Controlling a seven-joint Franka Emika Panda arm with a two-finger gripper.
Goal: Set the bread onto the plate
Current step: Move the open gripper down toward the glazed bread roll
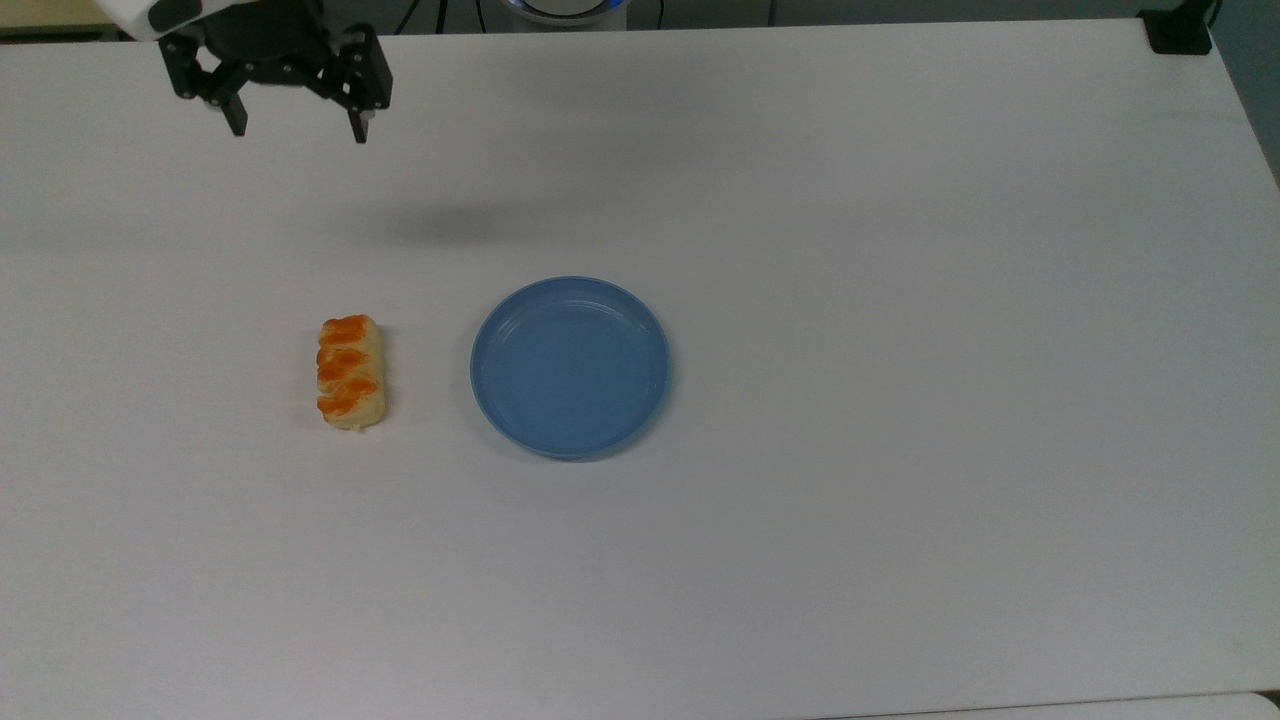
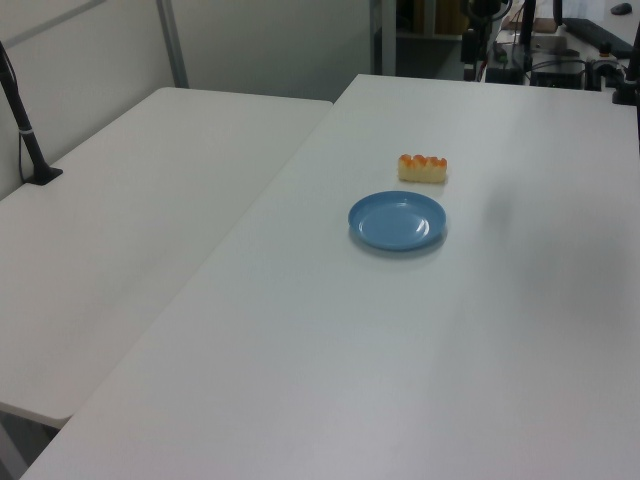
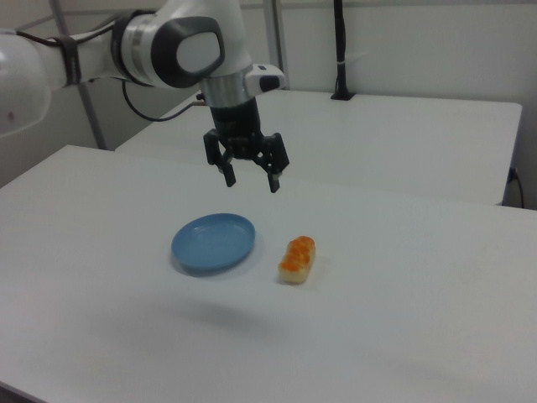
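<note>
Bread (image 1: 351, 372) lies flat on the white surface (image 1: 900, 300), glazed orange lobes up, long axis running top to bottom in the top view. It sits just beside the blue plate (image 1: 570, 367), on the top view's left of it, apart, not touching. In the right view the bread (image 3: 297, 259) is on the right view's right of the plate (image 3: 213, 242); in the left view it (image 2: 423, 168) lies behind the plate (image 2: 397, 220). Plate is round, shallow, raised rim, nothing in it.

My claw (image 1: 297, 128) hangs in the air farther back, near the top view's upper left corner, well apart from both bread and plate. Fingers point down and are spread wide, released, nothing between them. In the right view my claw (image 3: 250, 180) hovers above the surface behind the plate and bread, with my white arm (image 3: 168, 42) reaching in from the right view's left. A soft shadow (image 1: 450, 222) falls on the surface between claw and plate in the top view.

A second white table (image 2: 120, 230) stands alongside at the left view's left.
</note>
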